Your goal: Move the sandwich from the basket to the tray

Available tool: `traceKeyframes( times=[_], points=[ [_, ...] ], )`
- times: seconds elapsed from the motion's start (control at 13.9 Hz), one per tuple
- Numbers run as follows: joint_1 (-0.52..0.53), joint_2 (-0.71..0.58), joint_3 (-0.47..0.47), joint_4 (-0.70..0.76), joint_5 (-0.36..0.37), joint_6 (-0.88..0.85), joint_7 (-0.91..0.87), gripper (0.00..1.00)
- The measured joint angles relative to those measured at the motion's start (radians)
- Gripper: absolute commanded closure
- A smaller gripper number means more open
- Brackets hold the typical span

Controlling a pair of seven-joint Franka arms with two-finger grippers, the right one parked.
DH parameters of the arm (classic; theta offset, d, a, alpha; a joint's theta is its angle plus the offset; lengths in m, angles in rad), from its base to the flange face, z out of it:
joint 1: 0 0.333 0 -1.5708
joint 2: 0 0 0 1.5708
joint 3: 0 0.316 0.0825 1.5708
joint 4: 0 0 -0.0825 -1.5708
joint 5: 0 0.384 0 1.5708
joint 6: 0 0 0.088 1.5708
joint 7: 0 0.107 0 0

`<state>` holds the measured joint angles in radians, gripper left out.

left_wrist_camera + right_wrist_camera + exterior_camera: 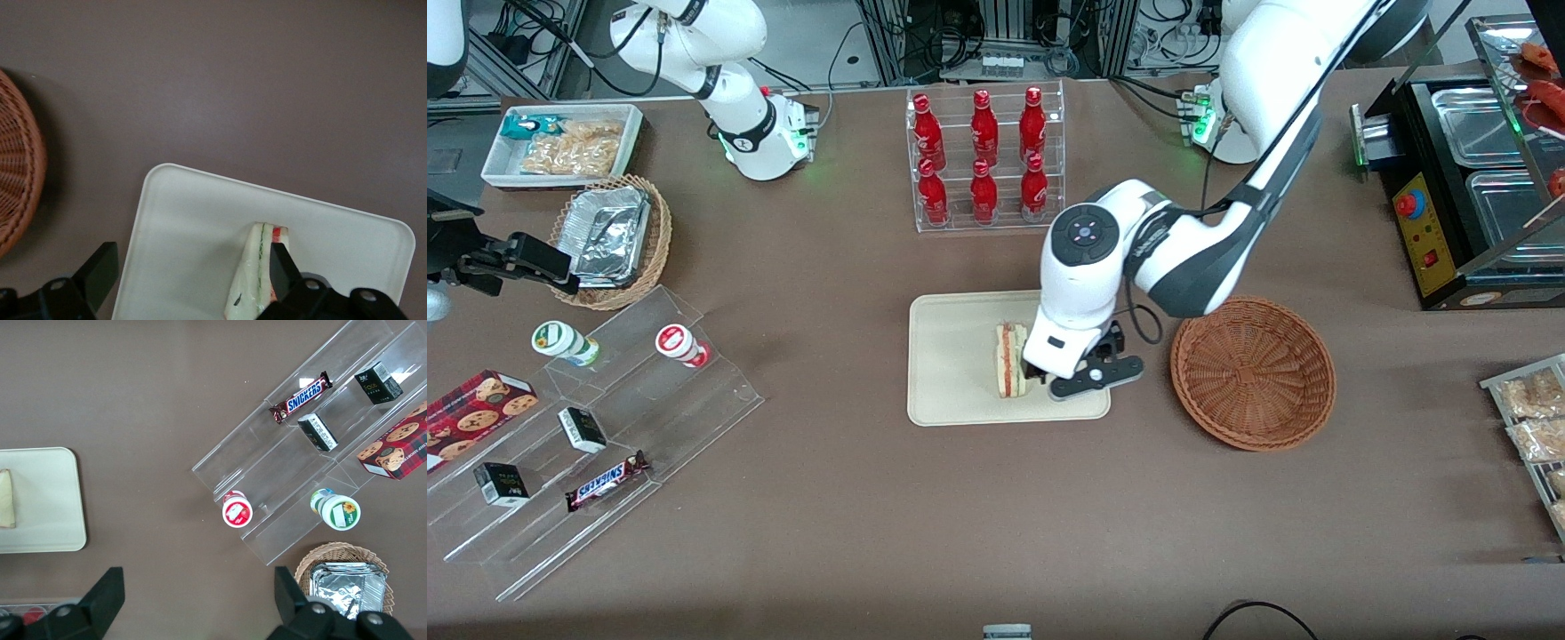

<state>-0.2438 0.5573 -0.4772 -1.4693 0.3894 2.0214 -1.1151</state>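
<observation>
- The hand (1060,380) hangs well above the tray (951,373), at the tray's end nearest the basket (1254,373).
- Its fingers (283,267) are spread wide, and nothing is held between them.
- In the left wrist view one finger overlaps the sandwich (257,277) from well above it; the second finger is well apart from it, out past the tray's edge.
- The sandwich (1010,360) lies on the beige tray, resting on its side with the red, pink and green layers showing along one edge.
- The right wrist view catches just a slice of the sandwich (6,499) on the tray (47,500).
- The reddish-brown wicker basket sits just beside the tray, toward the working arm's end of the bench (960,516), and it holds nothing.
- Farther from the front camera than the tray stands a clear rack of red bottles (984,156).
- Toward the parked arm's end lie a clear stepped display (605,427) with a Snickers bar (607,480) and small boxes, a cookie box (476,404), and a tan wicker basket with foil containers (614,240).
</observation>
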Motion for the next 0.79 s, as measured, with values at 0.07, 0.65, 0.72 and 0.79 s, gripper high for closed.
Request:
traceKeyframes(
  times=[0.07, 0.65, 0.72, 0.79],
  points=[
    [0.025, -0.029, 0.0, -0.009, -0.014, -0.014, 0.0, 0.0],
    [0.223, -0.274, 0.103, -0.047, -0.249, -0.326, 0.462, 0.0],
    [0.227, -0.299, 0.144, -0.042, -0.267, -0.381, 0.531, 0.0],
    [0.23, -0.321, 0.18, -0.034, -0.277, -0.436, 0.588, 0.0]
  ],
)
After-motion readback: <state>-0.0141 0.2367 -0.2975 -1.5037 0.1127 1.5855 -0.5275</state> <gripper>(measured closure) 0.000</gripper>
